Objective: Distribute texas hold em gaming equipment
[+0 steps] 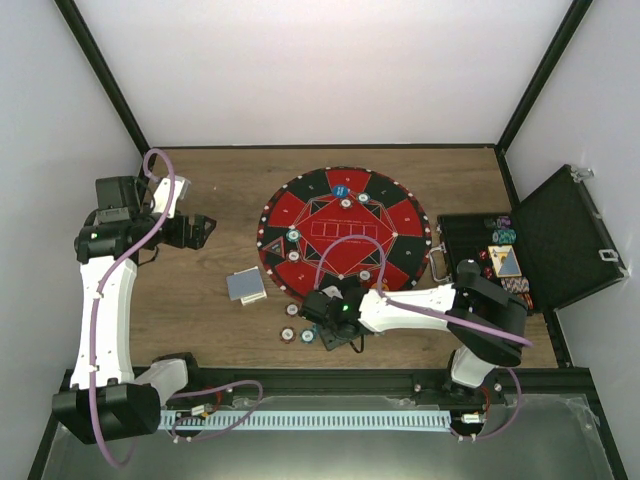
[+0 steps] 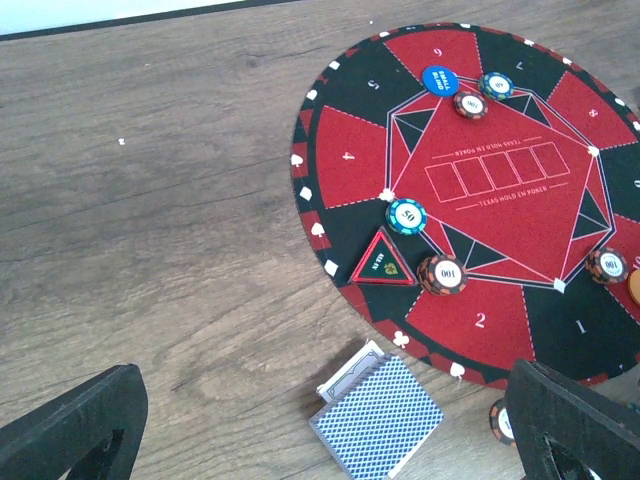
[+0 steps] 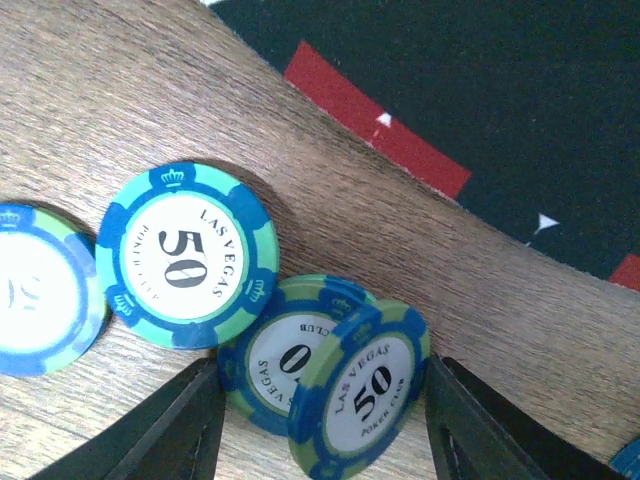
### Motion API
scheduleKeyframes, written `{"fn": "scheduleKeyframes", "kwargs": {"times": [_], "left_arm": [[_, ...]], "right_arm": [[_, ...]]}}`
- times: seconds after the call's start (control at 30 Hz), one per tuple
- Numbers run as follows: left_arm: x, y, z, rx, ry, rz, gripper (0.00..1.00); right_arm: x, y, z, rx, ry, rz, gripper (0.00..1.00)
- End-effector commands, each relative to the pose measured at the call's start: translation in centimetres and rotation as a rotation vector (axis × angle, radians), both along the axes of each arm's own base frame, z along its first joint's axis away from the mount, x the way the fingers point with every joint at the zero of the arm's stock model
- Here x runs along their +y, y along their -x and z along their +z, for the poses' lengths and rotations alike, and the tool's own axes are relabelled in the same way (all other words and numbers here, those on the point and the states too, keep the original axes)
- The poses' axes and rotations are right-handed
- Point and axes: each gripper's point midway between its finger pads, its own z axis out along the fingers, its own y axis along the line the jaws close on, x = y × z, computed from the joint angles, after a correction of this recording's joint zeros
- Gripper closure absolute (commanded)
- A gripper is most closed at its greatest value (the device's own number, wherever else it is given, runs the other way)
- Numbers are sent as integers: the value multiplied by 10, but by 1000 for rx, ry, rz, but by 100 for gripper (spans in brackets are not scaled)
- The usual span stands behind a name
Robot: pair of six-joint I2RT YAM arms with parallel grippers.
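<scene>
My right gripper (image 1: 318,326) is low over the wood at the mat's near edge. In the right wrist view its fingers (image 3: 185,430) press on a pair of green-and-blue 50 chips: one lies flat (image 3: 280,362), the other (image 3: 362,392) leans tilted on it. Two more green 50 chips (image 3: 186,255) lie loose to the left. A grey-blue-backed card deck (image 1: 246,285) lies on the wood left of the mat and also shows in the left wrist view (image 2: 378,418). My left gripper (image 1: 203,232) is open and empty, held above the table at the left. A blue button (image 2: 440,79) and several chips (image 2: 407,215) lie on the mat.
The round red-and-black mat (image 1: 335,235) fills the table's middle, with a triangular marker (image 2: 382,262) on it. The black hinged case (image 1: 570,235) stands open at the right, with chips in its tray (image 1: 495,255). A red chip (image 1: 290,335) lies near my right gripper.
</scene>
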Motion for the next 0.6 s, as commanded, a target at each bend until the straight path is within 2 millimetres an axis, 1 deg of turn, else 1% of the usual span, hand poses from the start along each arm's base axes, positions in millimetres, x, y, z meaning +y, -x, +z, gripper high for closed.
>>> {"fn": "scheduleKeyframes", "kwargs": {"times": [0.0,0.13,0.3,0.5,0.57], "left_arm": [[1,0,13,-33,-7,-3,0],[0,-1,12,-31,-2,-4,0],[1,-1,14,-36,-3,-3,0],[1,-1,12,-33,-5,-5,0],[0,-2,12,-31,-1,-4,0]], "right_arm": [[-10,1,-3,2,31,-4,44],[-13,-4,1,-21,63,0,44],[-13,-8,0,-24,124,22,35],[-5,-10,12,-41,119,28,34],[-4,-10,11,-40,125,35,33]]}}
